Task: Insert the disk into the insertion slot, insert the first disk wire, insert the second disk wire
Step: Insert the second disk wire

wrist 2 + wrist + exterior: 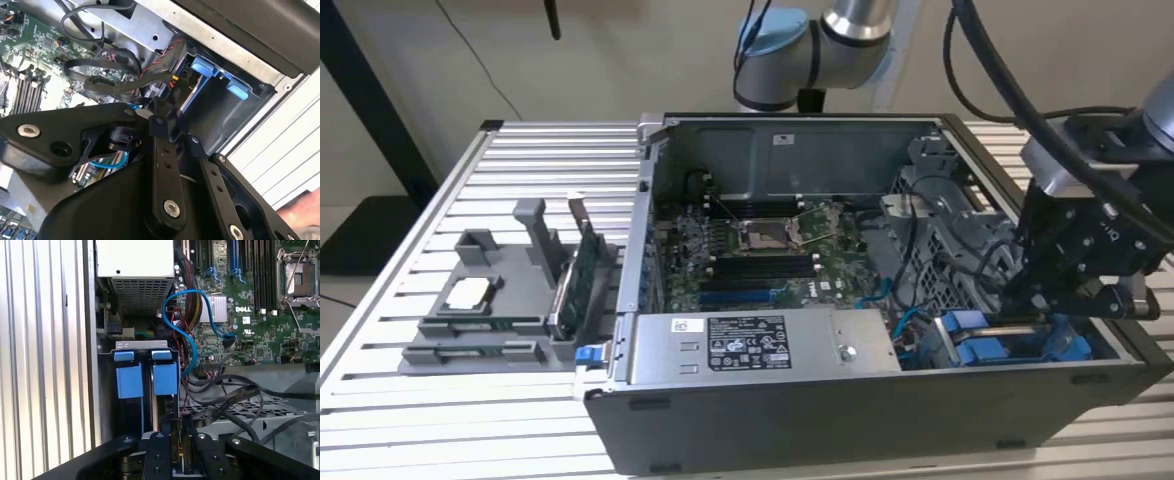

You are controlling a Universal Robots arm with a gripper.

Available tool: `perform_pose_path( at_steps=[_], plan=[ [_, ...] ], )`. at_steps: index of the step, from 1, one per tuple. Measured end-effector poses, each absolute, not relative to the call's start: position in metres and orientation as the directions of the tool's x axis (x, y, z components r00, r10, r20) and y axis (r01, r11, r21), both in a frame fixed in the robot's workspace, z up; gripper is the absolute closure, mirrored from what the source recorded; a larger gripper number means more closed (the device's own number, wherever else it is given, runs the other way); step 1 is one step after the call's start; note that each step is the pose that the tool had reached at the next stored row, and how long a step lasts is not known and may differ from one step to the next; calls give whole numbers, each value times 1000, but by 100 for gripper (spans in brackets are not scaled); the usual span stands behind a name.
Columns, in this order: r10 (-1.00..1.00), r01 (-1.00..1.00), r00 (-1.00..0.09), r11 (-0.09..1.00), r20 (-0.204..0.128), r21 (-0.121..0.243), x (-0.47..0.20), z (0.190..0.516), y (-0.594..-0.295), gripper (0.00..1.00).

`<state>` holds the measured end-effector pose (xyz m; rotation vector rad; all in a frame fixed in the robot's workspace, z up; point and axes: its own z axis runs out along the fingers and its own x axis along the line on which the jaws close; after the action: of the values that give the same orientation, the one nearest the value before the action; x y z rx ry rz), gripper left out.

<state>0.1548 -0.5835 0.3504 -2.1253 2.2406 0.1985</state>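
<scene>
The slatted table [547, 160] carries an open computer case [854, 420] lying on its side, so its bays face upward for the arm. In the case's corner nearest the exterior view's right sits the insertion slot [145, 405], part of the drive cage. The disk [165, 377] stands in it already, its blue caddy tab level with the neighbouring one. The pincer [178, 440] hangs just above that cage, clenched on something thin and dark, probably a wire connector.
</scene>
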Motion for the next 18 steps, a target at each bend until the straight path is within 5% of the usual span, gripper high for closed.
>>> perform_pose_path(
  at_steps=[18],
  plan=[
    [-991,-997,-55,49,-124,55,155,389,-584,76]
  ],
)
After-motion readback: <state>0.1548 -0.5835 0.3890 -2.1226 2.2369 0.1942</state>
